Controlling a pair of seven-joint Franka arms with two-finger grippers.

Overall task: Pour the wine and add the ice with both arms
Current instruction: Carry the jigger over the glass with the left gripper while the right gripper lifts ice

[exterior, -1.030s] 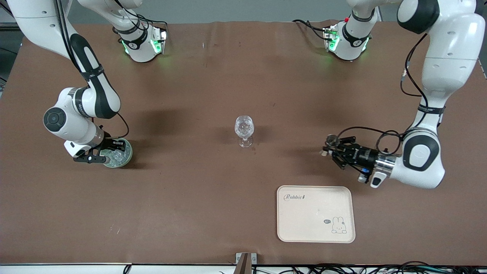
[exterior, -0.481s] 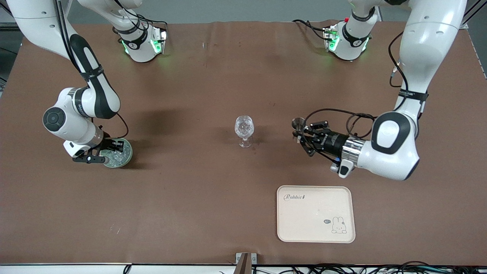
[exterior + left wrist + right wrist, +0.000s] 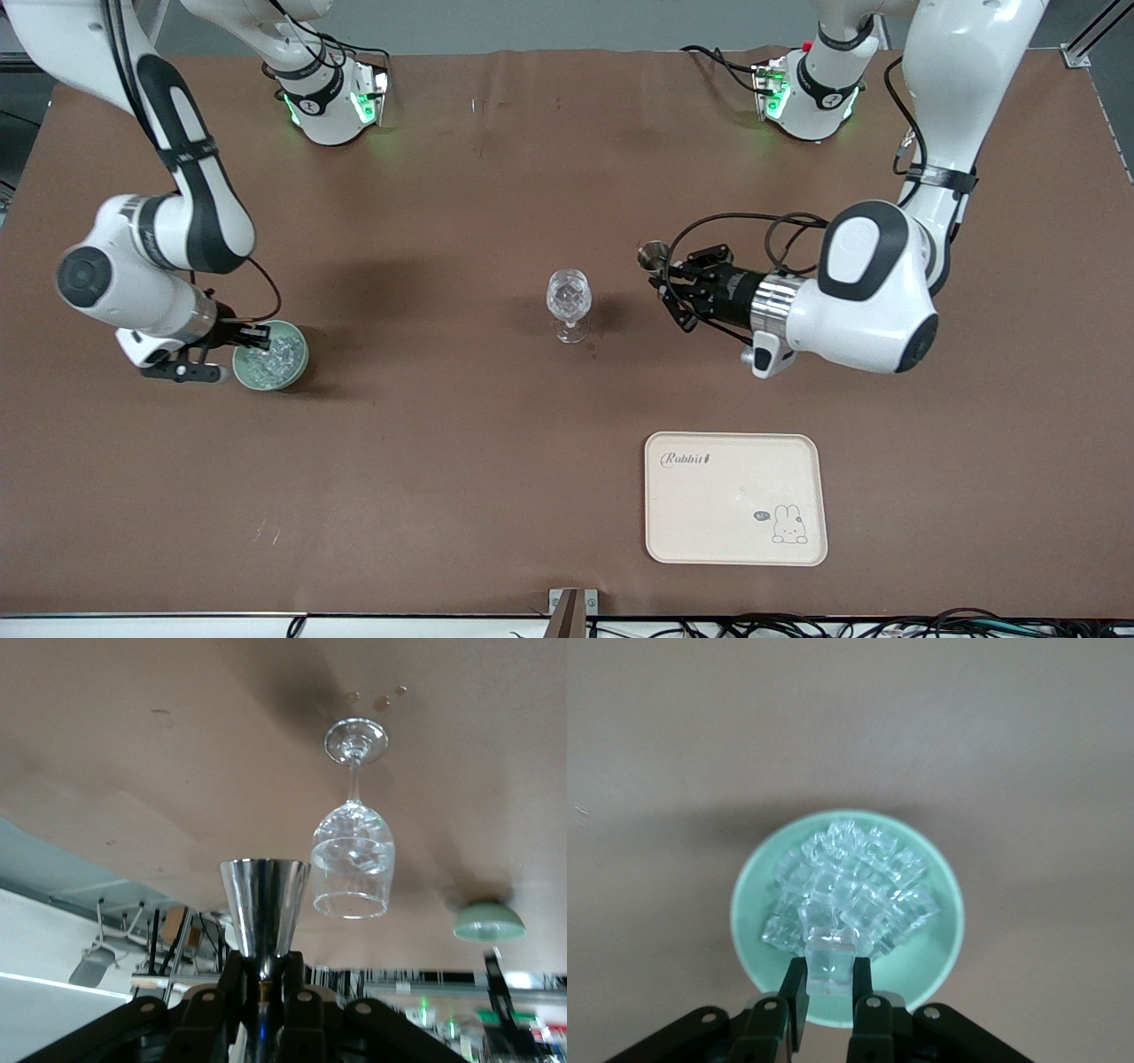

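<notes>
**Both grippers loaded, wine glass waiting at mid-table**

The stemmed wine glass (image 3: 568,306) stands upright at the middle of the brown table (image 3: 461,461), and everything else is placed from it.

Toward the left arm's end of the table from the glass, the left gripper (image 3: 660,275) is up in the air over the bare table near the glass, its fingers clamped on the stem of a small metal measuring cup (image 3: 654,256). In the left wrist view the cup (image 3: 264,912) sits upright between the jaws with the glass (image 3: 353,850) just past it.

Toward the right arm's end, well apart from the glass, a pale green bowl (image 3: 270,355) holds a heap of ice (image 3: 268,361). The right gripper (image 3: 232,347) is at the bowl's rim, pinched narrow on one clear ice cube (image 3: 829,959), held above the heap.

A cream tray (image 3: 735,497) with a rabbit drawing lies nearer the front camera than the glass, toward the left arm's end
</notes>
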